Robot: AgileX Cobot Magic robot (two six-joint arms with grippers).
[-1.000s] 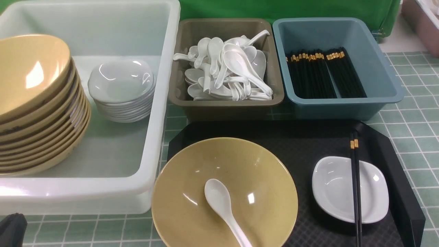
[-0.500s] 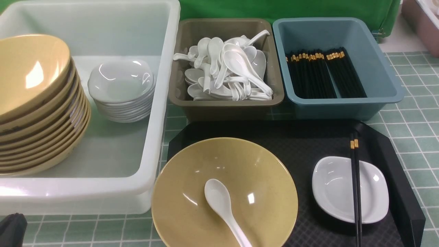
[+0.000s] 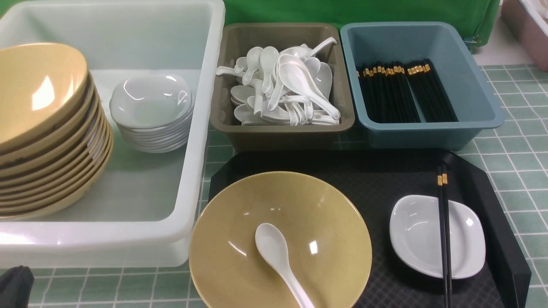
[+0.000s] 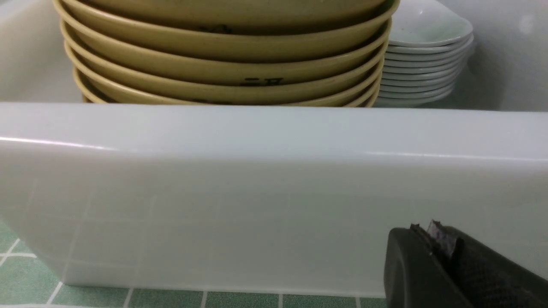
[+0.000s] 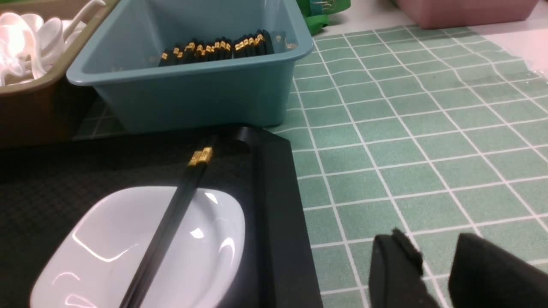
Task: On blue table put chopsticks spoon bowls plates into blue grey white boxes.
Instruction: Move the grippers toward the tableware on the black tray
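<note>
On the black tray (image 3: 385, 171) a tan bowl (image 3: 325, 214) holds a white spoon (image 3: 278, 256). Beside it, black chopsticks (image 3: 443, 226) lie across a small white plate (image 3: 417, 235). The white box (image 3: 205, 128) holds stacked bowls (image 3: 43, 128) and plates (image 3: 150, 111). Spoons fill the grey box (image 3: 282, 134), and chopsticks lie in the blue box (image 3: 428, 132). My left gripper (image 4: 426, 226) is shut and empty, low in front of the white box's wall (image 4: 257, 192). My right gripper (image 5: 432, 241) hangs open and empty over the blue table (image 5: 406, 128), just right of the tray, the plate (image 5: 107, 256) and the chopsticks (image 5: 171, 222).
A green cloth (image 3: 342, 10) hangs behind the boxes. A pink bin (image 3: 526, 30) stands at the far right back. The tray's raised rim (image 5: 278, 214) lies between my right gripper and the plate.
</note>
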